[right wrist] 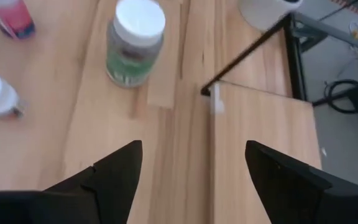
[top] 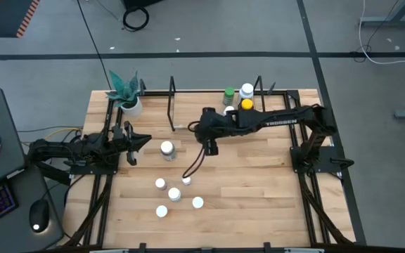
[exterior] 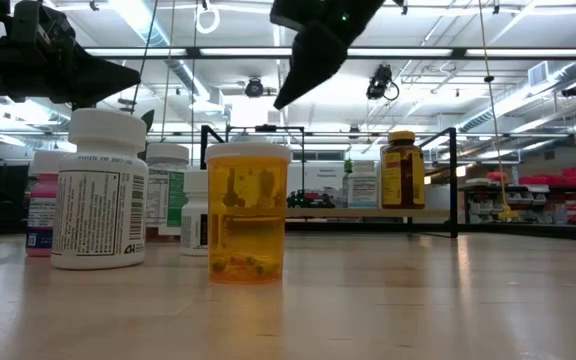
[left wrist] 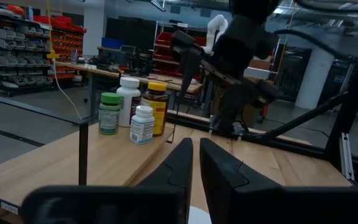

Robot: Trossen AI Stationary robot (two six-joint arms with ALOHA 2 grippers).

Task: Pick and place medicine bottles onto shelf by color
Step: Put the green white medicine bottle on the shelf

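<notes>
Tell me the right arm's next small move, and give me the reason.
Probably pull the right tool back to the right. The tool is closing, empty and above the table, and four bottles already stand on the shelf.

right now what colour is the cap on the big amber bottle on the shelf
Yellow; the amber bottle shows it best in the low view.

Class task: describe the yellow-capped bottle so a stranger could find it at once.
Find the wire-framed shelf at the table's far edge. Four bottles cluster at its right end. The one wanted is the amber bottle, the only one with a yellow cap; its neighbours are capped white or green.
</notes>
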